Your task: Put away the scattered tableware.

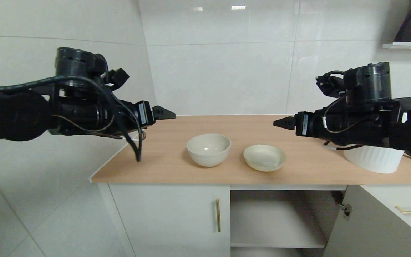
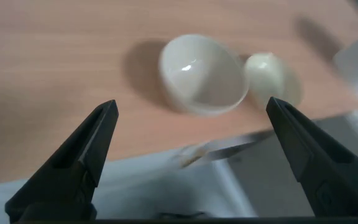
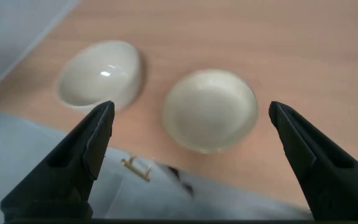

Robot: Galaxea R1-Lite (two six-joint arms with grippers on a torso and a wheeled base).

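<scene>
Head view: bowl and dish sit side by side on the worktop.
Both look glazed, slippery and breakable; the left gripper and right gripper, each spread wide, would best pinch the rims.

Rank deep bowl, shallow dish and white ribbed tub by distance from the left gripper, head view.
1. deep bowl, mid-counter, nearest the left gripper.
2. shallow dish, just right of that bowl.
3. white ribbed tub, far right end.
</scene>
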